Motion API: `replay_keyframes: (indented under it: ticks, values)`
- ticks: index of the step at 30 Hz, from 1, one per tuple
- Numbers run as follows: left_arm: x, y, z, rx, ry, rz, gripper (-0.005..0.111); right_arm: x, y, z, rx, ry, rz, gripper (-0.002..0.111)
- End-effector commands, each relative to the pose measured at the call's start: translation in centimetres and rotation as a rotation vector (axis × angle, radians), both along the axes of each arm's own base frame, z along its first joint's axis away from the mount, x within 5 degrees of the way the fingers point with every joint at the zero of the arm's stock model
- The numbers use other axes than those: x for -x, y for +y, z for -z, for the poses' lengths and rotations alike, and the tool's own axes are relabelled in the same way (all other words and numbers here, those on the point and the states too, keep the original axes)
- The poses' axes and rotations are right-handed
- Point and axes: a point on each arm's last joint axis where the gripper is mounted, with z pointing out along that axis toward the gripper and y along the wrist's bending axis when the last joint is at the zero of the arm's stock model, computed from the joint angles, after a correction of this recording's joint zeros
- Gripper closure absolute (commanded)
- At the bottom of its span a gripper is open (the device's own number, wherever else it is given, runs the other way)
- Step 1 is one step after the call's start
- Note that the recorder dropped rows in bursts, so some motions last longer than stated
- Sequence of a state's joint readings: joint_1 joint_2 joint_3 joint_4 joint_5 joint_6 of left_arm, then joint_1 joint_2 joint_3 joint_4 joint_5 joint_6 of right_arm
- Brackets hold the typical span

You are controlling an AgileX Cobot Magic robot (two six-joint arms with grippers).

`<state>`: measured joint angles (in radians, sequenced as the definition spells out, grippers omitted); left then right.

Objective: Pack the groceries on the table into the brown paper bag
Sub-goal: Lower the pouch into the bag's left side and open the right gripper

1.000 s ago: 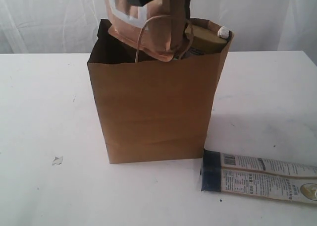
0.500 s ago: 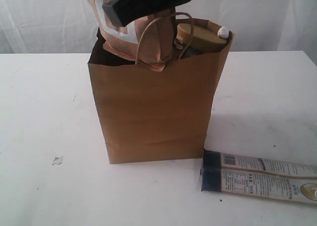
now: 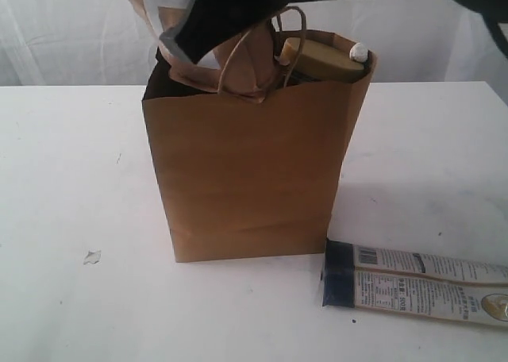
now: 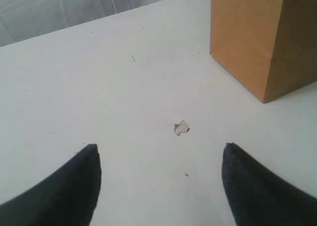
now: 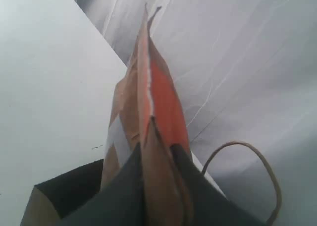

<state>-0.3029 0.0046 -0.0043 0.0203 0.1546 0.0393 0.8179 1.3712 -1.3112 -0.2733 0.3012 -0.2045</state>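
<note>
Right gripper [image 5: 156, 146] clamps the brown-orange pouch [image 5: 163, 87]; lower it clear of the handle [image 3: 224, 60], into the left of the brown paper bag [image 3: 246, 179]

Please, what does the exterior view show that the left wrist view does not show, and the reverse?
Only the exterior view: the right gripper shut on the brown-orange pouch at the mouth of the brown paper bag, the gold-lidded jar and a white cap sticking out of the bag, and the long white-blue packet lying on the table beside it.
Only the left wrist view: the left gripper, its fingers open above the tabletop, holding nothing.
Both: the bag's side, the white table, and a small chipped mark on it.
</note>
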Motion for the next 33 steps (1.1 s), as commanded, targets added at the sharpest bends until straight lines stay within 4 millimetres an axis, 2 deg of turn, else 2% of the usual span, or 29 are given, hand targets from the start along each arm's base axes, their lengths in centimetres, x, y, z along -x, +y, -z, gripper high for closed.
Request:
replay_keyframes:
  ticks: [1, 7, 11, 19, 24, 33]
  values:
    - [0.0, 0.0, 0.1, 0.016, 0.001, 0.001, 0.036, 0.0, -0.2, -0.6, 0.035, -0.05, -0.009, 0.108]
    - [0.0, 0.0, 0.1, 0.016, 0.001, 0.001, 0.036, 0.0, -0.4, -1.5, 0.102, -0.103, -0.018, 0.108]
    - [0.0, 0.0, 0.1, 0.016, 0.001, 0.001, 0.036, -0.4, 0.2, -1.0, 0.123, -0.118, -0.031, 0.108]
    - [0.0, 0.0, 0.1, 0.016, 0.001, 0.001, 0.036, -1.2, 1.7, 1.2, 0.019, 0.082, -0.023, 0.108]
    - [0.0, 0.0, 0.1, 0.016, 0.001, 0.001, 0.036, -2.6, 1.0, 2.1, -0.098, 0.241, 0.089, 0.108]
    - [0.0, 0.0, 0.1, 0.016, 0.001, 0.001, 0.036, -3.6, -0.6, 2.6, -0.144, 0.354, 0.197, 0.108]
